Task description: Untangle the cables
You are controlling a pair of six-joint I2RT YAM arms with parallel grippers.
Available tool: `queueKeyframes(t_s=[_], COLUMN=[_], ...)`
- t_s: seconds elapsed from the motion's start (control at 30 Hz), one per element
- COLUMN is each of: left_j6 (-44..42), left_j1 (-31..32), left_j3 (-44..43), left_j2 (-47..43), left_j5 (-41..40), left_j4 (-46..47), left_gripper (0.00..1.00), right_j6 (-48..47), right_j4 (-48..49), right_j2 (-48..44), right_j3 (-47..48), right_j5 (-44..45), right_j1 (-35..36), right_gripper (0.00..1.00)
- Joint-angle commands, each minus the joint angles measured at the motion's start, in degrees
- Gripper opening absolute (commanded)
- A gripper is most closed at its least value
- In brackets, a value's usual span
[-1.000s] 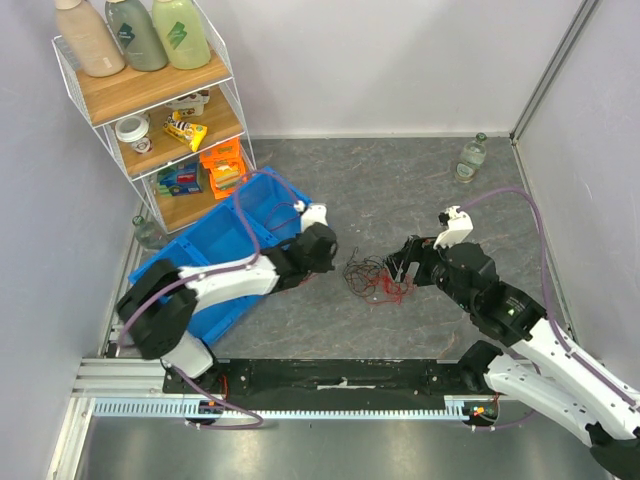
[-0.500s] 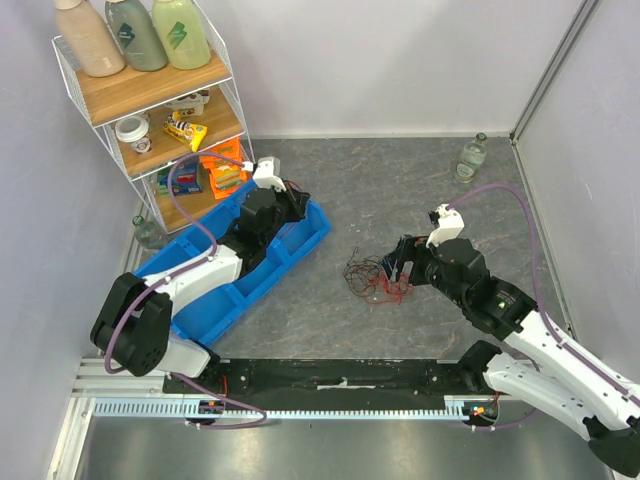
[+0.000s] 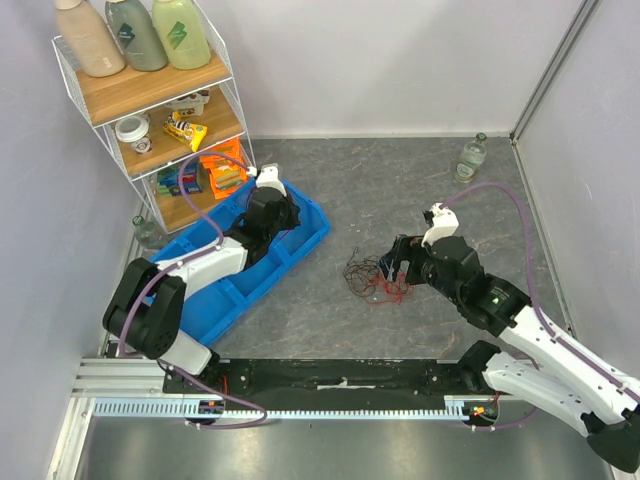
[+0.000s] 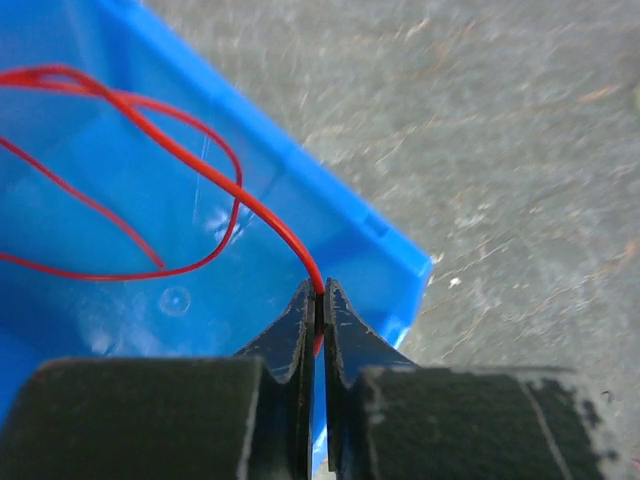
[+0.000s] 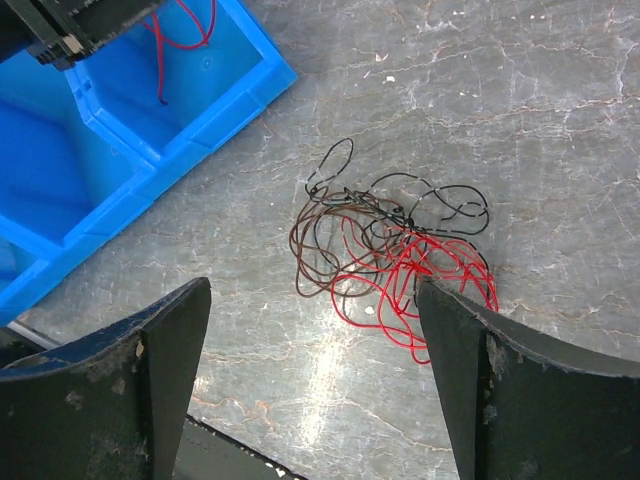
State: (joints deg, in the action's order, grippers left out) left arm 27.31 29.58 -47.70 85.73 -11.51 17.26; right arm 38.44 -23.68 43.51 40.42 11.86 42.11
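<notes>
Left hand (image 4: 320, 300) clenched on a red cable (image 4: 190, 160) whose loops leave the frame's left edge. Right hand (image 5: 310, 290) released above tangled cables (image 5: 390, 250).

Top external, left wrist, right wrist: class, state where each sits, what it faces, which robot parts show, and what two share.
Top external: high behind the robot, looking down at the table; both arms show.
Left wrist: on the left arm, facing the blue bin past the shut left claw pinching a red cable.
Right wrist: on the right arm, looking down through the open right claw at the cable tangle.
Shared: top external and right wrist both show tangle and bin.
</notes>
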Motion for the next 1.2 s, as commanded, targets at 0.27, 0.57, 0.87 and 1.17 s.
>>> queueKeyframes(t_s=[0.27,0.57,0.87,1.17], left_j6=[5.73,5.56,6.79,9.76], left_j1=[-0.14,-0.14,19.61,22.89], left_j3=[-2.83,3.22,8.25,-4.39], left_j2=[-10.75,-26.14,-15.01,1.44], left_j5=[5.78,24.38,24.18,4.33], left_j4=[-11.1,-12.96,-2.58,-12.83], left_gripper=[0.59,0.68,0.62,0.67], right_j6=[-0.47,-2.32,5.5,9.99], right_j4=[3.99,3.11,5.13,13.13], right_j2=[4.3,16.34,20.92,21.8], right_j3=[-0.17,0.54,-4.9,-12.99], right_j5=[-1.49,0.18,10.38,8.72], right_j1=[-0.18,-0.1,-0.88,-3.0], right_gripper=[0.92,0.89,0.82,0.53])
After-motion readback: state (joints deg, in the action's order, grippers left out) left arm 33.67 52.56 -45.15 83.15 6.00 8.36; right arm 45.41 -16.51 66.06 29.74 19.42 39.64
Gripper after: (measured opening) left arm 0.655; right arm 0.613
